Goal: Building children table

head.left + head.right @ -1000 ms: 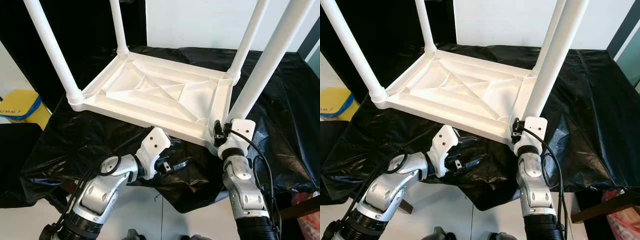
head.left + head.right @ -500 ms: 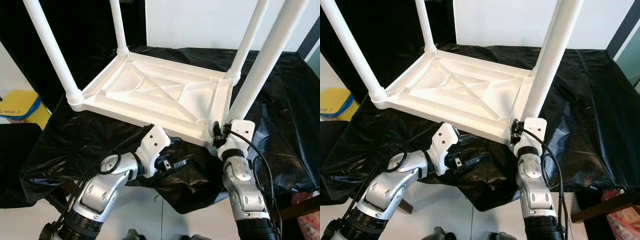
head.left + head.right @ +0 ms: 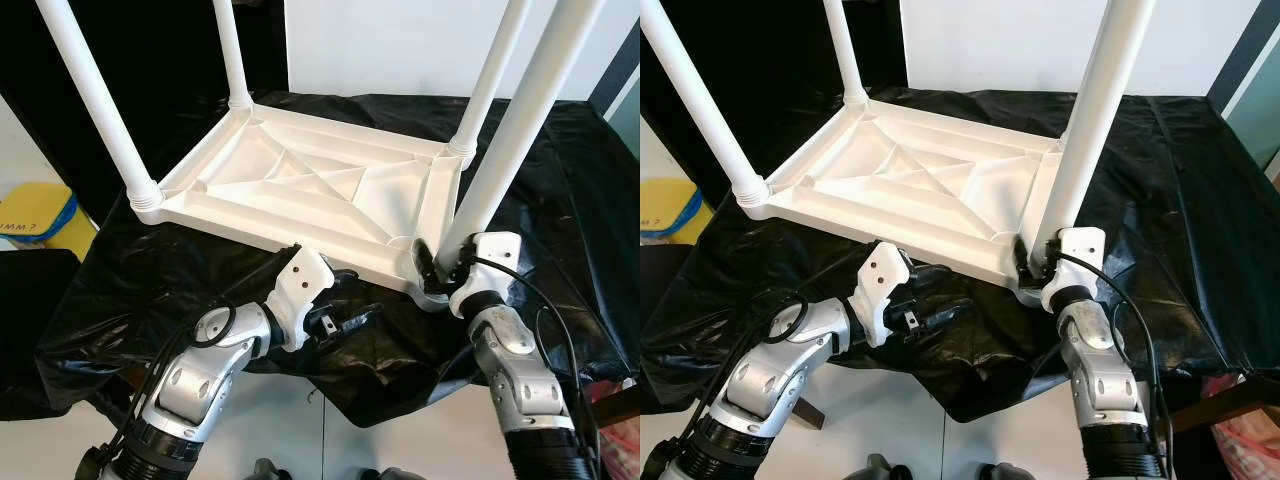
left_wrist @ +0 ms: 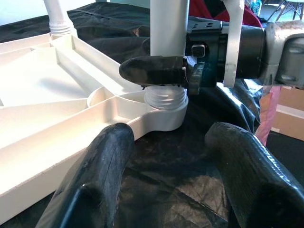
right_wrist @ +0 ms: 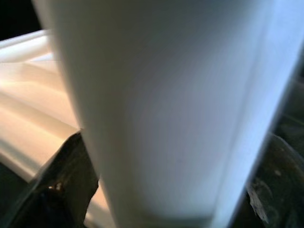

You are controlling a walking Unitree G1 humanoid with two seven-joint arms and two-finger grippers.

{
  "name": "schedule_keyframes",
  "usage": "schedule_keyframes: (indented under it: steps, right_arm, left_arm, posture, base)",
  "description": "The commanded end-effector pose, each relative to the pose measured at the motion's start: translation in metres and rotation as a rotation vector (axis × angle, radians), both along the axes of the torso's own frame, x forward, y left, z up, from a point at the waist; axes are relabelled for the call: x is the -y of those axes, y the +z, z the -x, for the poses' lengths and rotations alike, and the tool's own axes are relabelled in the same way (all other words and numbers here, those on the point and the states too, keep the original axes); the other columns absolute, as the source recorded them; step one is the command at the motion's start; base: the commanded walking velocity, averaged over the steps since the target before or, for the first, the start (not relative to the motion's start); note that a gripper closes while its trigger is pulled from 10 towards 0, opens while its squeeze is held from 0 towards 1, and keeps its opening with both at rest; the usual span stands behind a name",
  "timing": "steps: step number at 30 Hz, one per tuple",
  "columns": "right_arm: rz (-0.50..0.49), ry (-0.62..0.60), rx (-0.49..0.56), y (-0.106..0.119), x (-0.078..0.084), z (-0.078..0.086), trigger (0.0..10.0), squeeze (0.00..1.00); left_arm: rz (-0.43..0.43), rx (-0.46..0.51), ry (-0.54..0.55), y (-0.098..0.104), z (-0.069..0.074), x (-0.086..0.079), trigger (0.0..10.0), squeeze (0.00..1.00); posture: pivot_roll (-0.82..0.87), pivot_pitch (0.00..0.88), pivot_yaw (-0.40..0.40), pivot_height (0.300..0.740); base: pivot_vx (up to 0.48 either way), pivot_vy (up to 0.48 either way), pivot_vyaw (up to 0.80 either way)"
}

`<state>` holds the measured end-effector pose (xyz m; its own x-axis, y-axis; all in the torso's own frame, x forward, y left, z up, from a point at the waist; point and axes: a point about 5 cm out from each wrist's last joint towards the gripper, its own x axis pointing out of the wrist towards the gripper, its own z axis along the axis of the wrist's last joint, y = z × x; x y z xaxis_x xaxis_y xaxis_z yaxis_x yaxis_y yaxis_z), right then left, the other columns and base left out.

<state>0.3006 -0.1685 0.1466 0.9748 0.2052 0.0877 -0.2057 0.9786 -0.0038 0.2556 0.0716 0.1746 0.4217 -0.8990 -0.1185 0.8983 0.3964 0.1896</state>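
Note:
A white plastic children's table lies upside down on a black sheet, with its legs pointing up. My right gripper is shut on the near-right leg just above its threaded socket at the table's corner. In the right wrist view the leg sits close between the dark fingers. My left gripper hovers above the sheet by the table's front edge, open and holding nothing. Along its fingers I see the leg's base and a right finger against the leg.
The black sheet hangs over the front edge of the support. A yellow and blue object lies on the floor at the left. A cardboard box and a pink bag stand at the right. A white wall rises behind.
My right forearm has swung out to the right while its gripper stays on the leg's base. The left gripper has edged slightly closer to the table's front edge.

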Motion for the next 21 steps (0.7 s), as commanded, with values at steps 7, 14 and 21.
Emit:
schedule_keyframes:
  steps: [7,14,21]
  right_arm:
    - [0.065,0.218,-0.03,-0.002,0.001,-0.006,10.0,0.0]
    - [0.11,0.322,-0.042,-0.003,-0.002,-0.014,10.0,0.0]
    - [0.11,0.371,-0.041,-0.003,-0.005,-0.017,0.0,0.0]
  left_arm:
    - [-0.028,0.0,0.023,-0.003,-0.001,-0.003,10.0,0.0]
    - [-0.032,-0.014,0.002,-0.002,0.003,-0.006,10.0,0.0]
    - [-0.019,-0.012,0.006,0.0,0.004,-0.004,10.0,0.0]
  posture:
    - [-0.06,0.134,-0.016,0.74]
    - [-0.04,0.138,-0.03,0.74]
    - [-0.02,0.144,-0.05,0.74]
  base:
    - [0.0,0.0,0.0]
    - [0.0,0.0,0.0]
    - [0.0,0.0,0.0]
